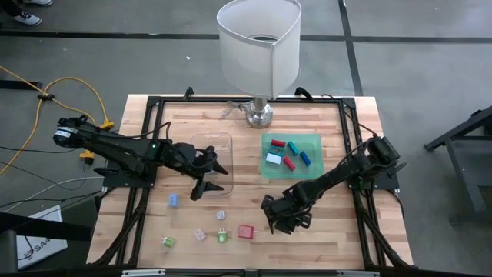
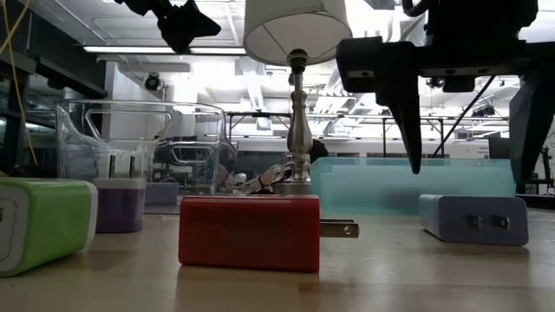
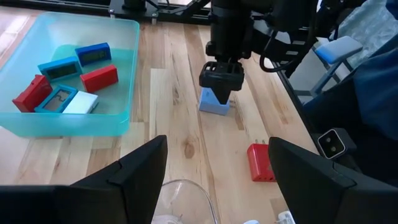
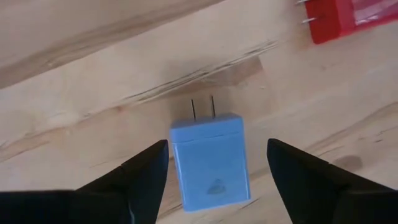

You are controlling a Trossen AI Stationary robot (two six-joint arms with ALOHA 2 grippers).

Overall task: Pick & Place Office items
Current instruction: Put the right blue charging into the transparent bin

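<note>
My right gripper (image 1: 281, 220) is open and hangs over a pale blue plug block (image 4: 211, 163) that lies flat on the table with its prongs out. One finger stands on either side of it and above it, touching nothing (image 2: 468, 169). A red plug block (image 2: 250, 231) lies beside it. Green (image 1: 167, 241), pink (image 1: 199, 234), green (image 1: 223, 236) and pale blue (image 1: 174, 200) pieces lie on the near left of the table. My left gripper (image 1: 209, 177) is open and empty over the near edge of the clear tray (image 1: 223, 140).
The flat green tray (image 1: 315, 171) at the right middle holds several red and blue pieces. A lamp with a white shade (image 1: 259, 42) stands at the far middle, on its metal base (image 1: 259, 115). Black frame rails run along the table's edges.
</note>
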